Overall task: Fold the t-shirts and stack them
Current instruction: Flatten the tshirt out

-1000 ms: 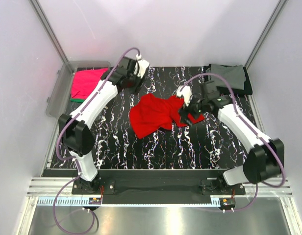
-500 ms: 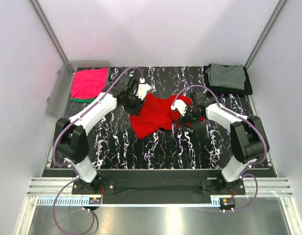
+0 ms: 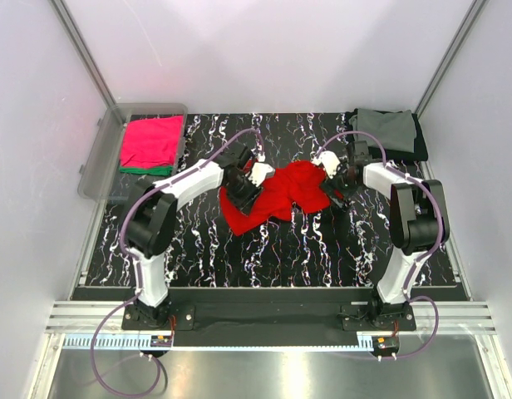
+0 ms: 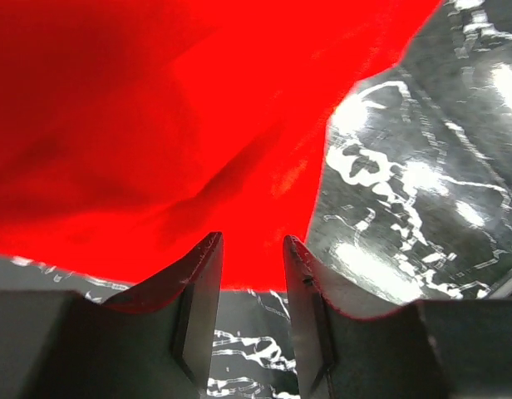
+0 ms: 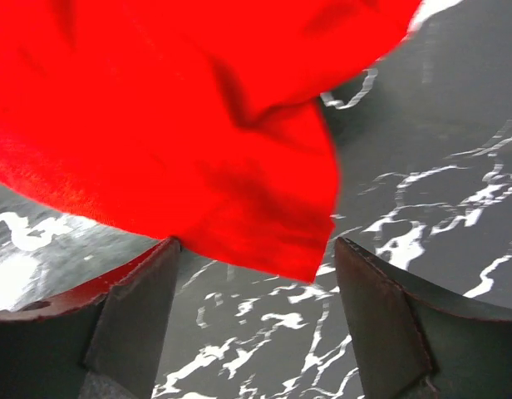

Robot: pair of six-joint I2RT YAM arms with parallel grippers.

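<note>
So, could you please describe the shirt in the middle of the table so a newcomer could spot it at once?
Start at the black, white-veined table. Near its centre lies the red t-shirt, crumpled and unfolded. It is the only red one; the pink shirt and grey shirt sit folded at the far corners.

Your left arm (image 3: 183, 188), right arm (image 3: 379, 176): white shells, black joints, thin purple cables (image 3: 91, 353) looping from bases. Your left pincer (image 4: 252, 245), right pincer (image 5: 256, 249): dark grey tapered fingers, matte.
</note>
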